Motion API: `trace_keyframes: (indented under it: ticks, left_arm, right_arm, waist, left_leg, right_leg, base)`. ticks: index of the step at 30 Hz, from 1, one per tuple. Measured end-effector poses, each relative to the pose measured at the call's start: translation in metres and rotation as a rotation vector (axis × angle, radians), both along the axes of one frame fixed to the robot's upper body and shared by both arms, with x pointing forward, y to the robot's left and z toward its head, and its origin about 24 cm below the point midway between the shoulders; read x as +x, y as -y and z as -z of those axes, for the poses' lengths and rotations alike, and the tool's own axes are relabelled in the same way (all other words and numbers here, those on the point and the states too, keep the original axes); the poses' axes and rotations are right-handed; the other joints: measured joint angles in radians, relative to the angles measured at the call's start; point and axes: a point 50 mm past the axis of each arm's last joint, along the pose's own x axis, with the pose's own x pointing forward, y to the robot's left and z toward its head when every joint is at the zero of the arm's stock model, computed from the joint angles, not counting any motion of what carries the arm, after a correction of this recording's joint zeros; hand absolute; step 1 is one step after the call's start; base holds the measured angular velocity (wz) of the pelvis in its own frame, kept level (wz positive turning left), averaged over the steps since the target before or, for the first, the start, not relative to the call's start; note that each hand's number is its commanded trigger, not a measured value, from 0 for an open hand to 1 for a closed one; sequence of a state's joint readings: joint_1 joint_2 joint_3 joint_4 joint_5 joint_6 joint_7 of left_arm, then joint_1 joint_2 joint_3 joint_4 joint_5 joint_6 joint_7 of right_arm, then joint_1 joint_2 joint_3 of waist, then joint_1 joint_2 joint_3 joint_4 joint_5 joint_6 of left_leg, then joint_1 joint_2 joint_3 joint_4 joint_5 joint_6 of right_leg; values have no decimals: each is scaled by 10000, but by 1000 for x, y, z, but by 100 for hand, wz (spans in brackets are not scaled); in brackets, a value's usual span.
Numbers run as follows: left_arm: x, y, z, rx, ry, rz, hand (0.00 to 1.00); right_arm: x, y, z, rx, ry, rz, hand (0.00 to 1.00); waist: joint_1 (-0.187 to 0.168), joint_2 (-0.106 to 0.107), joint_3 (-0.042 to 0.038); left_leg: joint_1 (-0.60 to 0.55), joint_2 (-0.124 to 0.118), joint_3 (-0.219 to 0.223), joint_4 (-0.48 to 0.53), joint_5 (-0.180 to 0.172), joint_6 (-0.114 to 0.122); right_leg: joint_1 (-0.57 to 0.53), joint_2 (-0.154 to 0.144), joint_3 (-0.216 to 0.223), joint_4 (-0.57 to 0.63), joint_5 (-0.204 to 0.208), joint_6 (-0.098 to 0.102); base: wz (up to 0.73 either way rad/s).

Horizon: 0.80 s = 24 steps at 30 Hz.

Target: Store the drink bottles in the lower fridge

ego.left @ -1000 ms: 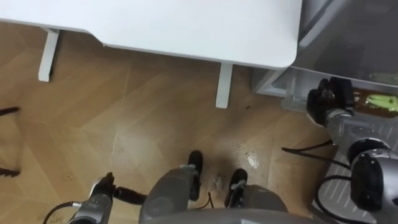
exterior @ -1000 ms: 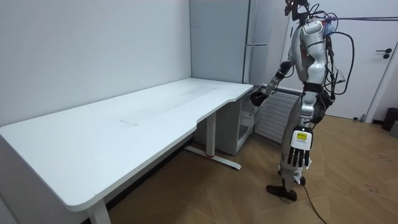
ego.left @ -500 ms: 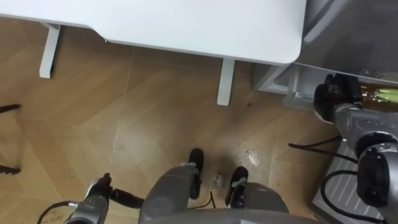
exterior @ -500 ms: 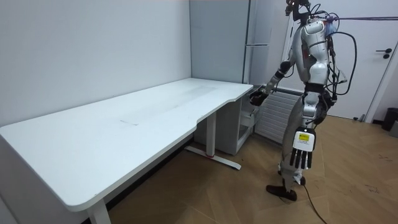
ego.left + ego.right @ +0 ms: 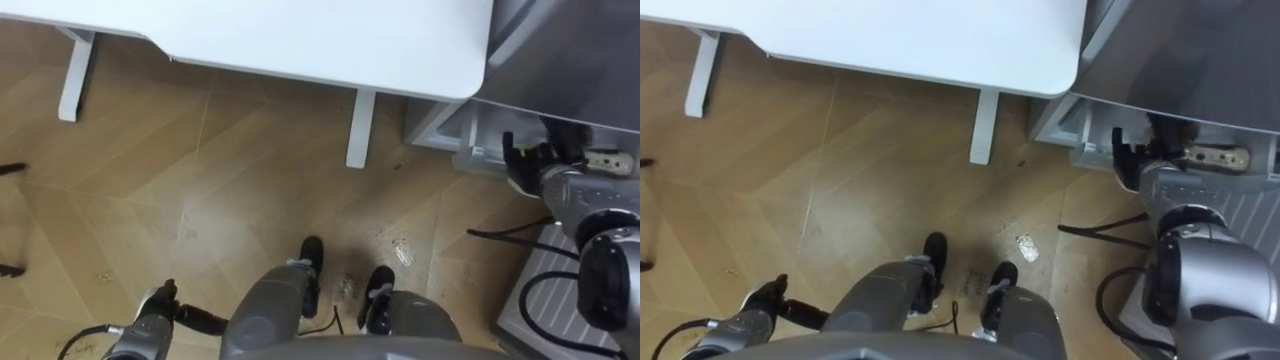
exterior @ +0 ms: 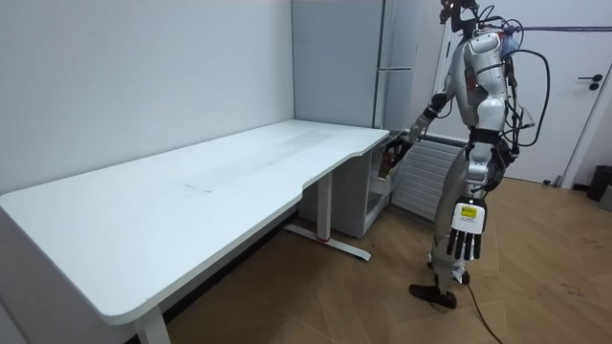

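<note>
The drink bottle (image 5: pixel 603 159) is let go from the opening fingers of the right hand (image 5: pixel 527 166) at the opening of the lower fridge (image 5: pixel 468 148), while the left hand (image 6: pixel 462 229) is hung with straight fingers beside the leg. If the bottle is knocked against the fridge frame, the bottle may be dropped on the floor (image 5: pixel 250 170).

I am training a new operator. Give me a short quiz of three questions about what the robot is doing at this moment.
1. True or false: the left hand hangs open beside the robot's leg.
2. What does the right hand hold? A) a bottle B) a cup C) nothing
3. Fill in: the robot stands on the wooden floor at the end of the white ____.
Key: 1 true; 2 C; 3 table.
</note>
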<state>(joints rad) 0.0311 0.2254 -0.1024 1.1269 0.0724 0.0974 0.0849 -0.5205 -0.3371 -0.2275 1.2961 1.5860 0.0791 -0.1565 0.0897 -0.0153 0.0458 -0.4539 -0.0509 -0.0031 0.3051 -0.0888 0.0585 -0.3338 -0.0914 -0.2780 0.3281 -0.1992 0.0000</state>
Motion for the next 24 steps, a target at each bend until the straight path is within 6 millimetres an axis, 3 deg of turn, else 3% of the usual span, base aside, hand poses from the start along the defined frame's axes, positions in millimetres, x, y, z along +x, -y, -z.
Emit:
trace_keyframes:
  ticks: [15,24]
  left_arm:
    - [-1,-4,-1,138,-32,32,0]
    - [1,-6,-2,79,106,-159,0]
  right_arm:
    - [-1,2,0,-143,-111,-146,0]
    - [-5,2,4,-126,-296,-155,0]
  waist:
    - [8,19,-15]
    - [6,92,-67]
  left_leg:
    - [88,10,-35,81,0,0]
    - [582,-14,-61,-6,0,0]
  right_leg:
    - [142,42,-9,-5,12,1]
    - [630,36,-18,-55,-5,21]
  base:
    - [0]
    - [0]
